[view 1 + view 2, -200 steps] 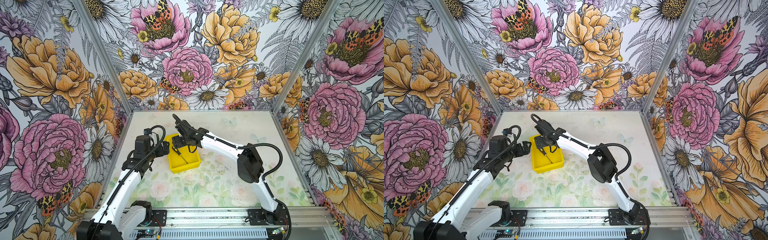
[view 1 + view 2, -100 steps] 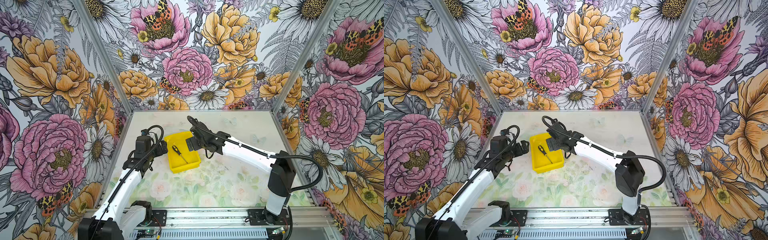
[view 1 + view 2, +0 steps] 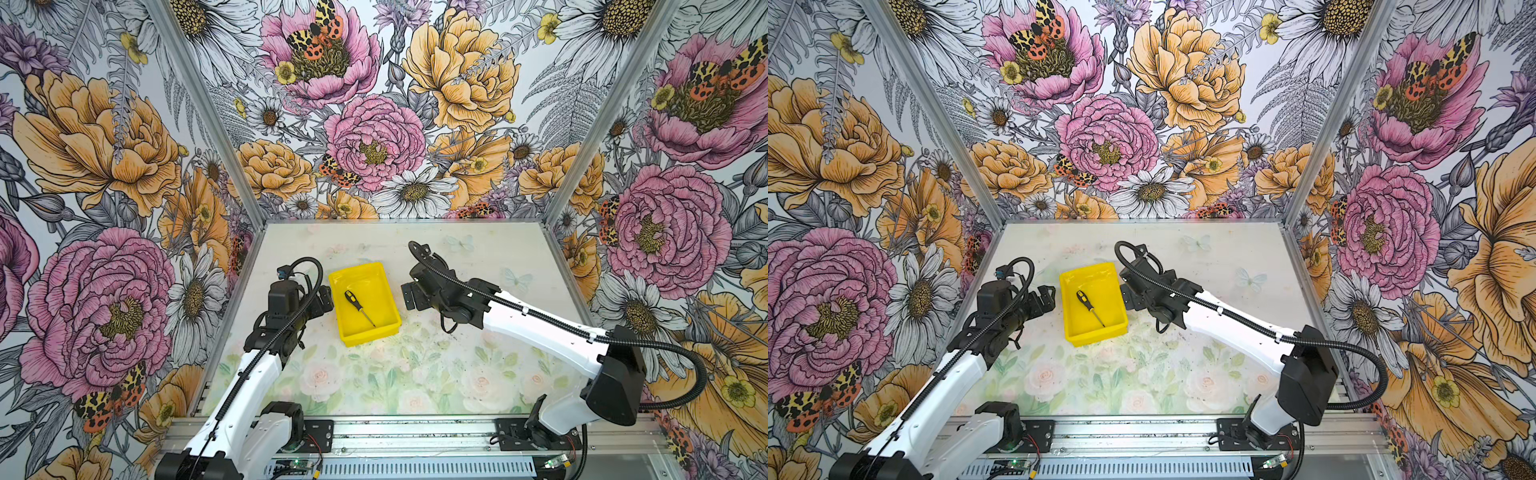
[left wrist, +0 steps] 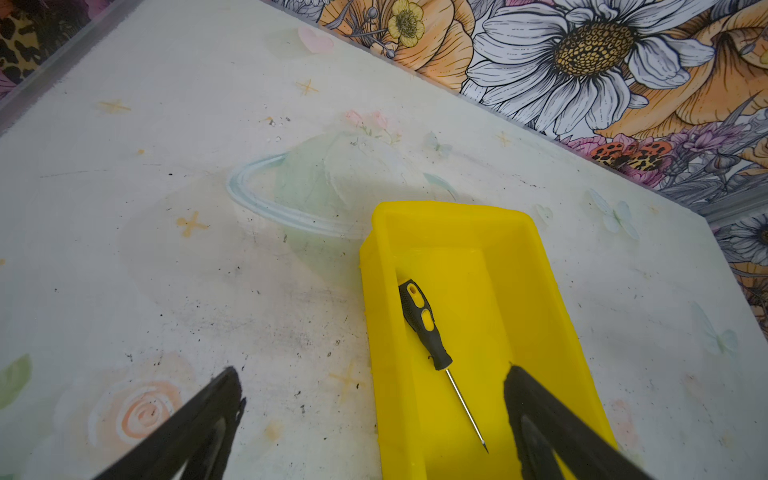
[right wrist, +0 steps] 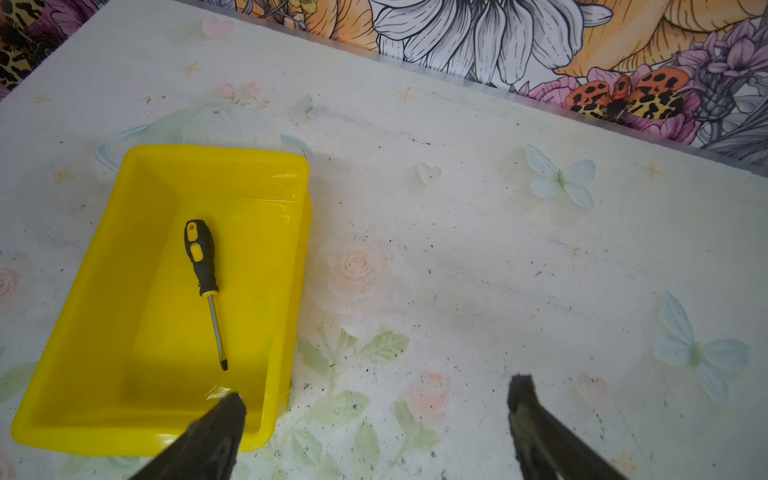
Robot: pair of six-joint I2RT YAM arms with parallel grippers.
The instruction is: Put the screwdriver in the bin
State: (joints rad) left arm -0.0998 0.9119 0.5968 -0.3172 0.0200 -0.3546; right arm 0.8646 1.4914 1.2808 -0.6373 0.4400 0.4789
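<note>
The screwdriver [image 3: 358, 307] [image 3: 1089, 306], black-handled with yellow accents and a thin grey shaft, lies loose and slantwise on the floor of the yellow bin [image 3: 365, 338] [image 3: 1096, 337]. Both wrist views show the screwdriver [image 4: 428, 328] [image 5: 201, 257] inside the bin [image 4: 382, 332] [image 5: 79, 299], touched by nothing. My right gripper [image 3: 408, 295] [image 5: 378, 392] hovers just right of the bin, open and empty. At the bin's left side, my left gripper [image 3: 326, 297] [image 4: 372, 386] is also open and empty, one finger over the bin's near end.
The bin stands left of centre on the pale floral table mat [image 3: 415, 374]. Flowered walls enclose the table on three sides. The arms' base rail [image 3: 415, 432] runs along the front edge.
My right gripper has drawn back from above the bin to its right side, with its jaws spread wider. The screwdriver stays lying in the bin. The left arm has barely moved.
</note>
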